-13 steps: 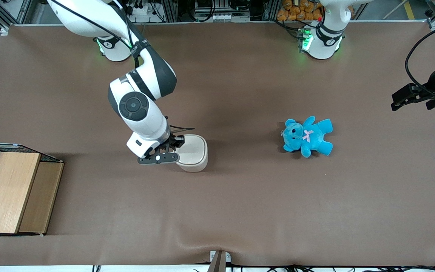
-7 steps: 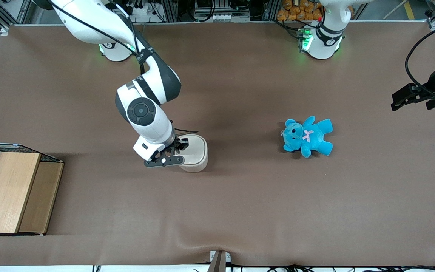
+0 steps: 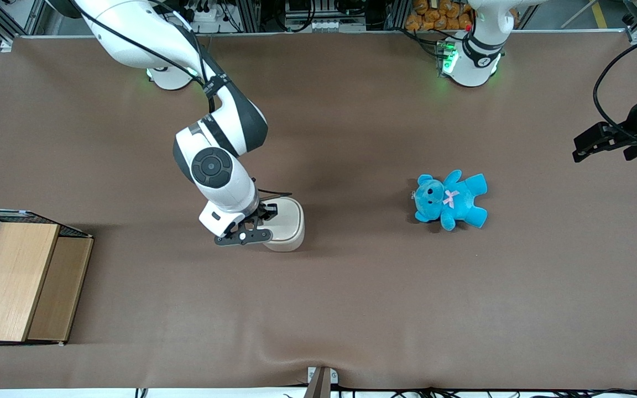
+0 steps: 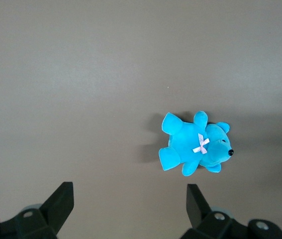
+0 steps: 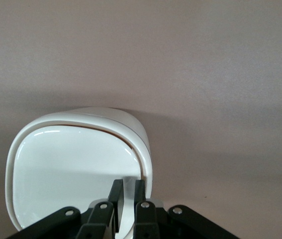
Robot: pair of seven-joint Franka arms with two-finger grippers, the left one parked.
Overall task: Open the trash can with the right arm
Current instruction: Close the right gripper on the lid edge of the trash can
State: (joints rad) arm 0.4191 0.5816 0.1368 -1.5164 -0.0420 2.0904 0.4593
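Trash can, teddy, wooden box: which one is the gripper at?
The trash can: the gripper, fingers nearly together, is just over its lid edge. Teddy and wooden box lie apart.

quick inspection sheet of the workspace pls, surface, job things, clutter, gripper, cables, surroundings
surface: brown cloth-covered table, a wrinkle at the edge nearest the front camera
job's things: trash can, cream-white, upright, lid down with a thin tan seam showing
clutter: blue teddy lying toward the parked arm's end; wooden box with wire mesh at the working arm's end
grippers: gripper at the trash can's lid edge, fingers nearly together over a white lip
cables: black cable along the right arm
surroundings: metal frames, orange items
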